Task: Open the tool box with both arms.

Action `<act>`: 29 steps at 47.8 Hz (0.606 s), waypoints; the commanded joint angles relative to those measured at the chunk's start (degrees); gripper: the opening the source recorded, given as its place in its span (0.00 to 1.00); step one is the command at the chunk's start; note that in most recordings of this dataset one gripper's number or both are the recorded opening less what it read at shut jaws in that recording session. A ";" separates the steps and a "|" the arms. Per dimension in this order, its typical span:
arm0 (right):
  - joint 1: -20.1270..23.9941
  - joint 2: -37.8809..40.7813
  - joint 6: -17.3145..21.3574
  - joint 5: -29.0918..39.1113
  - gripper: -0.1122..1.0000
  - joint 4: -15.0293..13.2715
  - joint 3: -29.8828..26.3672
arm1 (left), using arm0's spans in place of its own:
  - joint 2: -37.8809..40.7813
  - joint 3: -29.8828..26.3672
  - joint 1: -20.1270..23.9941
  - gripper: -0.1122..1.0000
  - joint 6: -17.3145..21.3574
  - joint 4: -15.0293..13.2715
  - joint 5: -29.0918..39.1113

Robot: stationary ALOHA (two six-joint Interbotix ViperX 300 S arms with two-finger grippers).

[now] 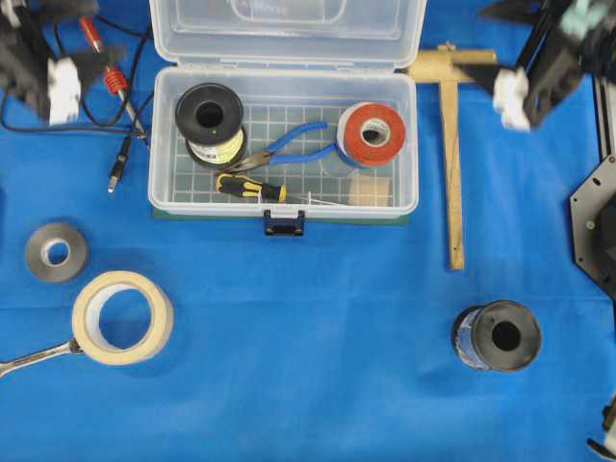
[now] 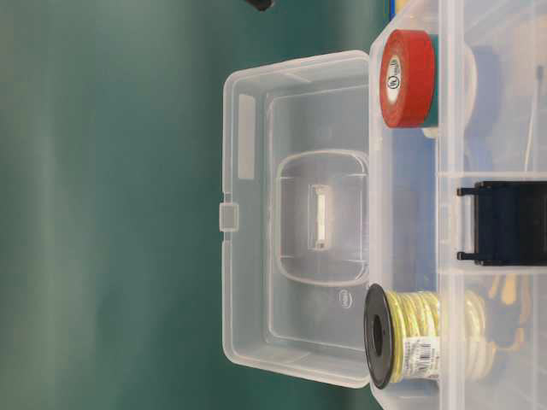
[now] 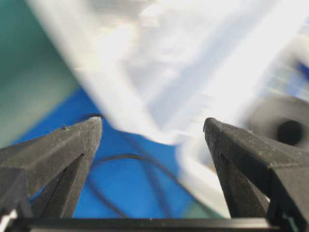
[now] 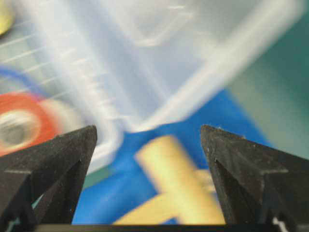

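Left gripper (image 3: 152, 128), right gripper (image 4: 147, 128) gaping, flanking lid-up tool box (image 1: 283, 204).

The tool box (image 1: 284, 144) sat open in front of me on the blue cloth, its clear lid (image 1: 287, 31) thrown back and standing up behind the tray. The dark blue latch (image 1: 285, 223) hung loose at the middle of the front edge, over a thin green base. My left gripper (image 3: 153, 129) was off by the box's back left corner, fingers spread wide and empty. My right gripper (image 4: 148, 131) was at the back right corner, just as wide, nothing between its fingers.
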 commanded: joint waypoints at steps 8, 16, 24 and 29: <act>14.24 -1.41 0.00 3.43 0.87 0.26 -0.26 | -5.27 0.88 -14.59 0.92 0.18 0.09 5.80; 21.97 0.09 0.00 6.68 0.87 0.26 -0.26 | -6.59 1.23 -21.80 0.92 0.26 0.09 8.61; 26.19 2.29 0.09 8.70 0.87 0.26 -0.62 | -5.98 1.32 -25.40 0.91 0.26 0.09 11.43; 26.28 2.72 0.00 8.61 0.87 0.26 -0.88 | -5.89 1.23 -25.49 0.91 0.26 0.09 11.69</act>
